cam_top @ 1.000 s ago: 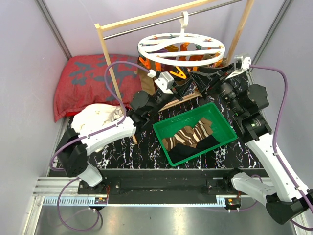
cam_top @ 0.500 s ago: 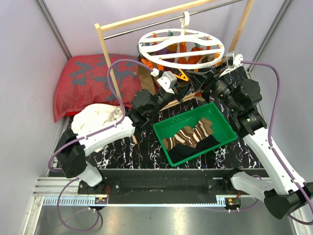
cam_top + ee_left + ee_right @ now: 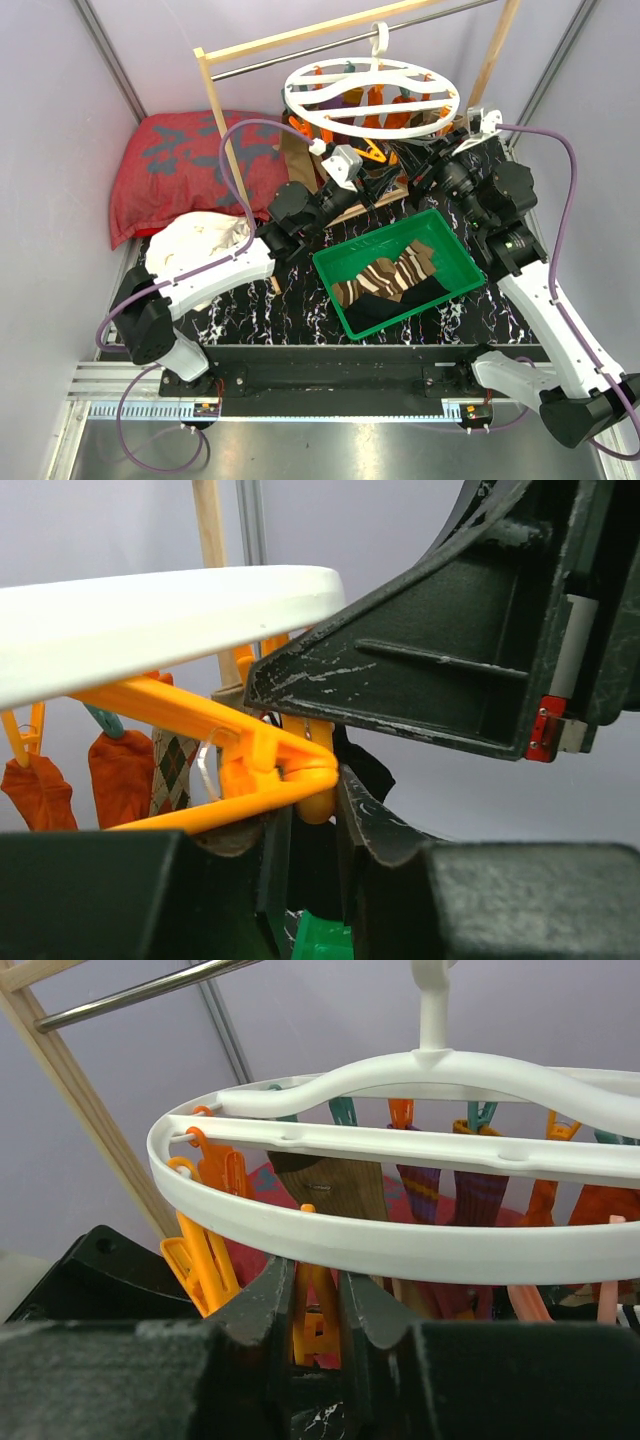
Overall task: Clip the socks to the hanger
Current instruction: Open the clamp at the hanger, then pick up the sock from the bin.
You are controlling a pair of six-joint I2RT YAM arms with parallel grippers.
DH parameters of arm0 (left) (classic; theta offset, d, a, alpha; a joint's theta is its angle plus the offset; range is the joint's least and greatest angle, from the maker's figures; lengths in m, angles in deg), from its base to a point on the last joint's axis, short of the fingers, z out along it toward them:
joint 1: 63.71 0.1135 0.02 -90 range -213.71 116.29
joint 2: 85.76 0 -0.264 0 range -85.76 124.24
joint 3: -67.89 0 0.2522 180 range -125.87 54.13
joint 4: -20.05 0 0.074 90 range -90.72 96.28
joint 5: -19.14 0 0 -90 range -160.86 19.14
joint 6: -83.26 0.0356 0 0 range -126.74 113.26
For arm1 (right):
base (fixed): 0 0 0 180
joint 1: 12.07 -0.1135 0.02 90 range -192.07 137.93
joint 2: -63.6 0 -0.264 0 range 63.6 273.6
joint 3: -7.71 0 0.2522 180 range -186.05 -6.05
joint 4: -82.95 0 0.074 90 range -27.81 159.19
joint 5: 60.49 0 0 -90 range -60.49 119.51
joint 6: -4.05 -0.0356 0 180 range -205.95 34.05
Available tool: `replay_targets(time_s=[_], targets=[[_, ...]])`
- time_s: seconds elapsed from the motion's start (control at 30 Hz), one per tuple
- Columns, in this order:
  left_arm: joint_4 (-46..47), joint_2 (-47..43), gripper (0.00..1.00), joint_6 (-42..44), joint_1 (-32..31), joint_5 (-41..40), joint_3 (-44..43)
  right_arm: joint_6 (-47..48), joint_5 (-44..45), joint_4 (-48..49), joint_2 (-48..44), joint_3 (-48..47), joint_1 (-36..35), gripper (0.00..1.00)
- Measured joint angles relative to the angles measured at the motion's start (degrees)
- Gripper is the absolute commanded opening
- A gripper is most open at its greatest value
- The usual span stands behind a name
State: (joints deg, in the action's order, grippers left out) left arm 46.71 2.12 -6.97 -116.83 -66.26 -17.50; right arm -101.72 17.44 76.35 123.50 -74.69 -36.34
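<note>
The white ring hanger hangs by its hook from the metal rod. My right gripper is under its right rim and shut on an orange clip; its jaws press the clip from both sides. My left gripper is just left of it. Its jaws are nearly closed on a black sock, right below an orange clip under the hanger rim. Brown, purple and orange socks hang from other clips. Striped and dark socks lie in the green bin.
A pale wooden frame carries the rod behind the hanger. A red patterned pillow lies at the back left, with a white cloth in front of it. The bin sits between the arms on the marbled black mat.
My right gripper has moved slightly up and left at the hanger's right rim. The hanger shifted slightly. My left gripper barely moved.
</note>
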Motion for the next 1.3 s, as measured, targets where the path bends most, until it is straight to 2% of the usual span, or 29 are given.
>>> replay_targets(time_s=[0.07, 0.1, 0.2, 0.43, 0.63, 0.87, 0.97, 1.17, 1.3], targets=[[-0.1, -0.3, 0.43, 0.2, -0.1, 0.2, 0.1, -0.2, 0.2, 0.1, -0.3, 0.0, 0.0, 0.15], [0.0, -0.5, 0.51, 0.2, -0.1, 0.2, 0.4, -0.5, 0.3, 0.1, -0.6, 0.1, -0.1, 0.15], [-0.7, -1.6, 0.62, 0.4, -0.3, 0.4, 2.5, -0.8, 0.5, 0.2, -1.4, 0.1, -0.1, 0.15], [-5.9, -7.5, 0.73, 1.7, -0.4, -0.2, 10.9, -1.5, 0.6, 0.8, -1.6, 1.0, -0.1, 0.18], [-14.6, -12.6, 0.76, 2.3, -3.2, -3.8, 18.3, -1.8, 0.6, 0.8, -1.6, 1.8, -0.1, 0.18], [-27.9, -9.5, 0.72, 0.3, -9.8, -8.5, 20.2, -1.8, 0.9, 1.2, -1.6, 2.7, -0.1, 0.18], [-33.8, -3.5, 0.7, -2.0, -10.8, -8.5, 16.0, -1.8, 1.0, 1.2, -1.7, 3.1, -0.1, 0.18], [-45.1, 12.1, 0.65, -6.3, -11.4, -6.8, 0.2, -1.8, 1.1, 1.1, -1.8, 3.5, -0.1, 0.18], [-51.7, 18.6, 0.61, -8.4, -11.5, -4.2, -6.7, -1.8, 1.7, 1.1, -2.2, 3.5, -0.1, 0.19]])
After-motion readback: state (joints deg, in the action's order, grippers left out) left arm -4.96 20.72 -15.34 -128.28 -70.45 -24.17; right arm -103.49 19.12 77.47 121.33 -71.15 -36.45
